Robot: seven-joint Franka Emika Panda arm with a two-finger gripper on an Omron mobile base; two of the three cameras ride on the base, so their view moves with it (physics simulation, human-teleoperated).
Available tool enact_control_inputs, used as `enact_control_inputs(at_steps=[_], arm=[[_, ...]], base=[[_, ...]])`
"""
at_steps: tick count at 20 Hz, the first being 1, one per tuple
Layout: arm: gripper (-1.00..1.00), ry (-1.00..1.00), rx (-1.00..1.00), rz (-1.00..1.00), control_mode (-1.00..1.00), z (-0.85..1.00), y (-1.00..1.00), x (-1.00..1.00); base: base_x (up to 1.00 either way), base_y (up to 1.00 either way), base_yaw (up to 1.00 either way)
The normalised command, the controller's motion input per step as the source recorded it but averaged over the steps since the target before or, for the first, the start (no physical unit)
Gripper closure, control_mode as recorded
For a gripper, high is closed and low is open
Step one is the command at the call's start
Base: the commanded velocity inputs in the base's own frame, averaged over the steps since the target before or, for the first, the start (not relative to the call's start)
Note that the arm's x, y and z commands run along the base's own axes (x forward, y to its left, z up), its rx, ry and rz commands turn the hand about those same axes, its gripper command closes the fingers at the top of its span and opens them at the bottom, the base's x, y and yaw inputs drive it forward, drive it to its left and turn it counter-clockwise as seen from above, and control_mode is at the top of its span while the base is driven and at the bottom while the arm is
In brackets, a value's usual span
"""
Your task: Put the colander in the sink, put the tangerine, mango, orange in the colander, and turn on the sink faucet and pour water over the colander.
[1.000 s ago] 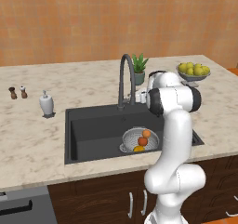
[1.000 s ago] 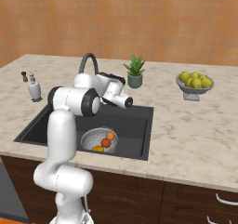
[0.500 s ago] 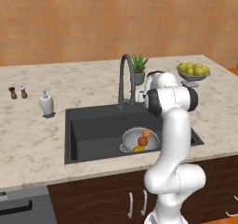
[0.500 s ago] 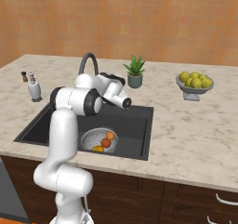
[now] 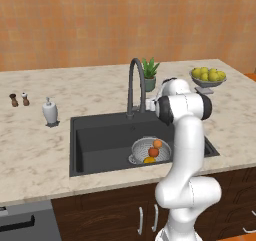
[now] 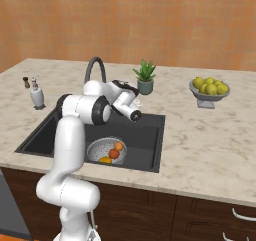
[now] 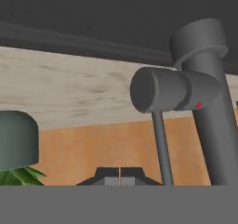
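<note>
Colander point(image 5: 150, 151) sits in the sink point(image 5: 100, 140), one bowl holding three fruits. One sink faucet point(image 5: 134, 85) rises behind it, and beside its base the end effector point(image 7: 120, 177) is clenched, empty. The hand view shows the faucet's side lever point(image 7: 172, 89) close up; all the views show a potted plant point(image 6: 145, 76) on the table point(image 6: 200, 135).

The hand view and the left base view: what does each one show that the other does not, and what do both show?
Hand view alone: the closed gripper with its fingertips together, and a small red dot on the faucet's round dark grey side handle.

Left base view alone: the pierced silvery metal colander lying in the dark rectangular sink with three pieces of fruit inside, the small white soap dispenser, and the footed grey bowl of yellow-green fruit.

Both: the tall dark grey gooseneck faucet, the potted green plant, the beige marbled counter.
</note>
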Motion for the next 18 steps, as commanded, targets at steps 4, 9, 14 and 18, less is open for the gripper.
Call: enact_control_inputs(at_steps=[4,9,14,18], arm=[[1.00,0.00,0.00,-0.25,-1.00,-0.09,-0.42,0.16],[1.00,0.00,0.00,-0.06,-1.00,0.00,0.06,0.00],[1.00,0.01,0.00,0.03,-1.00,0.00,0.05,-0.13],[1.00,0.02,0.00,0.09,-1.00,0.00,0.10,-0.06]], base=[[0.00,0.00,0.00],[0.00,0.00,0.00],[0.00,0.00,0.00],[0.00,0.00,0.00]])
